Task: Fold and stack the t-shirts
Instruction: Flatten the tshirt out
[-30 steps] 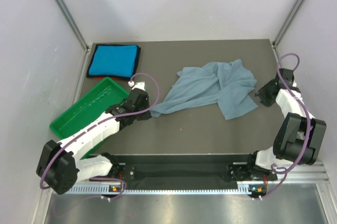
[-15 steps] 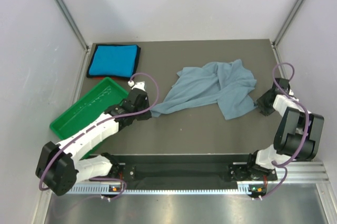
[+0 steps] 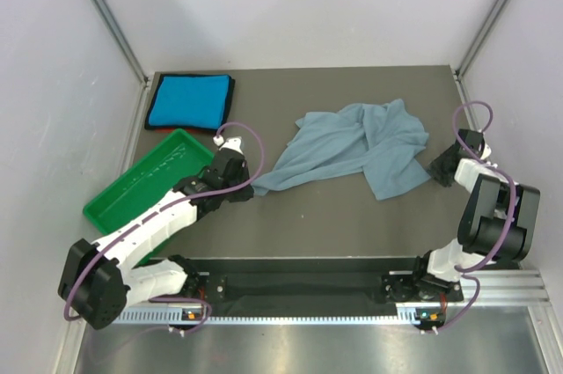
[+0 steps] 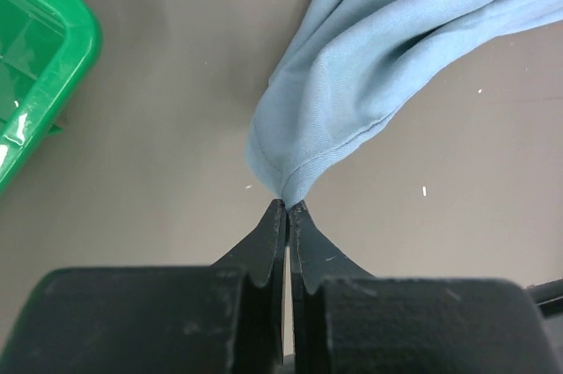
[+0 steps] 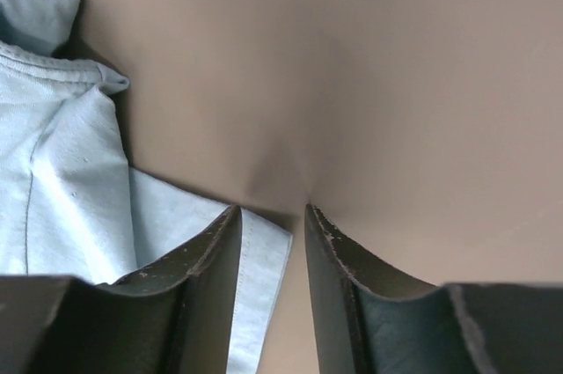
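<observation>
grey-blue tee (image 3: pixel 356 150) lay crumpled on the table (image 3: pixel 334 224), soft and floppy, so I'd grab hems or corners. left gripper (image 4: pixel 288 207) was clamped on one corner, right gripper (image 5: pixel 273 216) stood narrowly parted over the far hem, holding nothing

The grey-blue t-shirt (image 3: pixel 352 150) is plain, the turquoise t-shirt (image 3: pixel 187 101) has dark edging, the tray (image 3: pixel 145 182) is bright green, the desk (image 3: pixel 352 220) brown-grey.
</observation>
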You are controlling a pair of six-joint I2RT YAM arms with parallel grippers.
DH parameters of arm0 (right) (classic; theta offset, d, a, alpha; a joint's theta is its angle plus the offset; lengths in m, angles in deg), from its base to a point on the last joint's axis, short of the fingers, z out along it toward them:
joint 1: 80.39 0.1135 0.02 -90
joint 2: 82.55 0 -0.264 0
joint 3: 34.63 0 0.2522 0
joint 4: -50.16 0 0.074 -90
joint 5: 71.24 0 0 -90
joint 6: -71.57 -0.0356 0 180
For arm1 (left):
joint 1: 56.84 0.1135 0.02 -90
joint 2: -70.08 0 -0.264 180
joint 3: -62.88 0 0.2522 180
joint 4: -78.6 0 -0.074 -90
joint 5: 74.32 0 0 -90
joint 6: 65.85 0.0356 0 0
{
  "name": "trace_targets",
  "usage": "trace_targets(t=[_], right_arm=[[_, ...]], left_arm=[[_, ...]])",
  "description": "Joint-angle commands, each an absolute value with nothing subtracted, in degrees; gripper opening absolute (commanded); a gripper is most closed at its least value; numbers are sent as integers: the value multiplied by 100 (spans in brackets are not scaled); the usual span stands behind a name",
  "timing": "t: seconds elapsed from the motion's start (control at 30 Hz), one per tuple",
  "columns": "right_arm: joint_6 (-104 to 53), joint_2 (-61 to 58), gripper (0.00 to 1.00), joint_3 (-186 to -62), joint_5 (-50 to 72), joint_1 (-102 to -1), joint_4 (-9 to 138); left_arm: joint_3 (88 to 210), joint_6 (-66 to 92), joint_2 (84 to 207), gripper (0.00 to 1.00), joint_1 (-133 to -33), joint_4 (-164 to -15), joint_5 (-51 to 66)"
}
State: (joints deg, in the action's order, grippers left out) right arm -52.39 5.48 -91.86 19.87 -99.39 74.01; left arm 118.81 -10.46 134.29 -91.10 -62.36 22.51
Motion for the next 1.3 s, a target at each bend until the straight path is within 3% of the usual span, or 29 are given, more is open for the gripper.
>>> trace_targets(t=[0.0,0.27,0.93,1.27], right_arm=[[-5113,780,35,-9093,1912,-9999,7569],[-4999,648,40,-9023,1912,-9990,7860],[-4858,498,37,-8768,1754,-9876,7895],[-4779,692,23,-8926,1674,-9867,7895]], left_arm=[[11892,-1083,13266,0,-9094,-6488,2166],[11971,-1066,13284,0,-9094,-6443,2157],[11988,-1074,13292,0,-9094,-6453,2060],[12015,-1083,13327,0,-9094,-6540,1964]])
